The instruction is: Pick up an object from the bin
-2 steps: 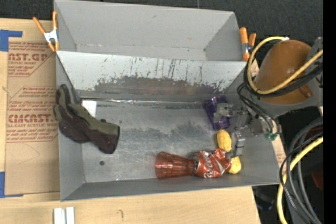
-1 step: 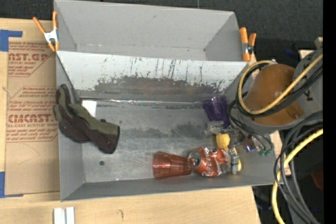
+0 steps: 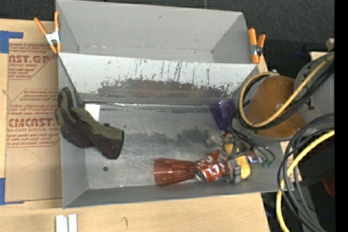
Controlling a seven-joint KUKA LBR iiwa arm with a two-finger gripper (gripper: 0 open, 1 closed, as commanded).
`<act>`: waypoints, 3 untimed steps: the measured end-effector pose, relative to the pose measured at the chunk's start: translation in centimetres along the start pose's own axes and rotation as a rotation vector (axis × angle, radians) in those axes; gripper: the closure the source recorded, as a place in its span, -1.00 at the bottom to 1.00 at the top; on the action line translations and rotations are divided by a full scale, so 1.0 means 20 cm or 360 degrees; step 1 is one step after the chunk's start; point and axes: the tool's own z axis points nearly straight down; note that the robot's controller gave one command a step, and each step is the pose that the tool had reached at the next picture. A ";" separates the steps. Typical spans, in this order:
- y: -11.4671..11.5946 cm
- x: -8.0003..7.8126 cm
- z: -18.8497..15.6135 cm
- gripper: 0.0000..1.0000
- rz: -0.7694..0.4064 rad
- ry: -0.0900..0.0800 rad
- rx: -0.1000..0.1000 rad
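Camera view: gripper (image 3: 231,145) set low at the bin's (image 3: 147,35) 4 o'clock corner.

A dark sock (image 3: 87,130) is seen at 9 o'clock, a red ribbed cup (image 3: 173,171) at 6, a crumpled red wrapper (image 3: 213,168) and a yellow piece (image 3: 244,170) at 5, just beside the gripper, a purple thing (image 3: 222,114) at 3. How wide the claw stands cannot be told. Crowded pieces may be caught together, or the wall struck.

You had purple thing (image 3: 222,114) half hidden behind orange cover (image 3: 274,108). Small bits (image 3: 242,164) beside crumpled red thing (image 3: 209,169) were too tangled to name. Arm (image 3: 321,89) ran off right edge.
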 end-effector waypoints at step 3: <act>-0.02 0.00 -0.59 1.00 0.0116 0.0025 -0.0008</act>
